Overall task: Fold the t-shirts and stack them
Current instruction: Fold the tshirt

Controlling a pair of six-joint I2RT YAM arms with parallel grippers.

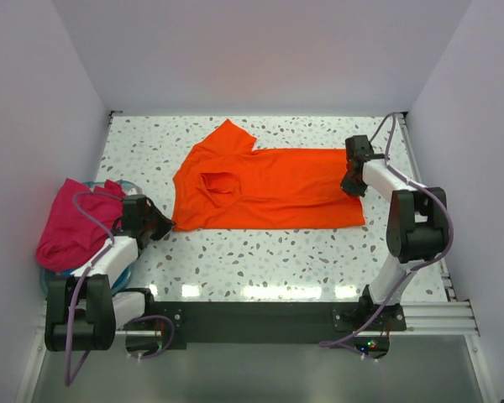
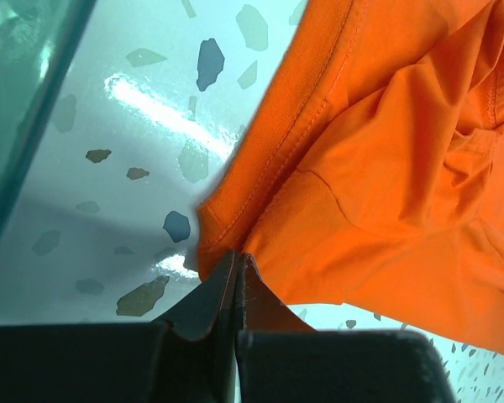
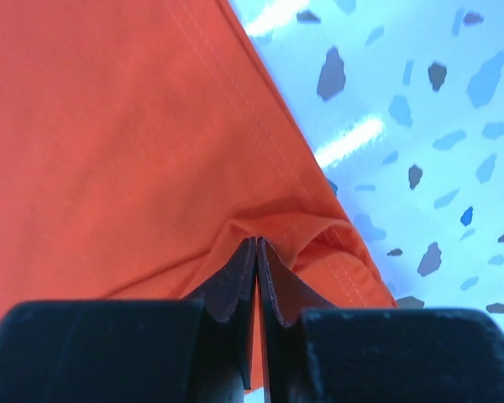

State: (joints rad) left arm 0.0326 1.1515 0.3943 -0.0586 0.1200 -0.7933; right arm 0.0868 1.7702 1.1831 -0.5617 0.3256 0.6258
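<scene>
the table (image 1: 277, 252) is viewed from high above its near edge; the orange t-shirt (image 1: 269, 189), shared by all views, is seen close-up from both wrists.

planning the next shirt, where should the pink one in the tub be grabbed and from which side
Pinch a raised fold atop the pink shirt, coming straight down: it lies bunched in a heap over the tub, no flat edge showing.

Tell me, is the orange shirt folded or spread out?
Partly folded: the orange shirt lies on the table with one side folded in over the body, one sleeve sticking out.
</scene>
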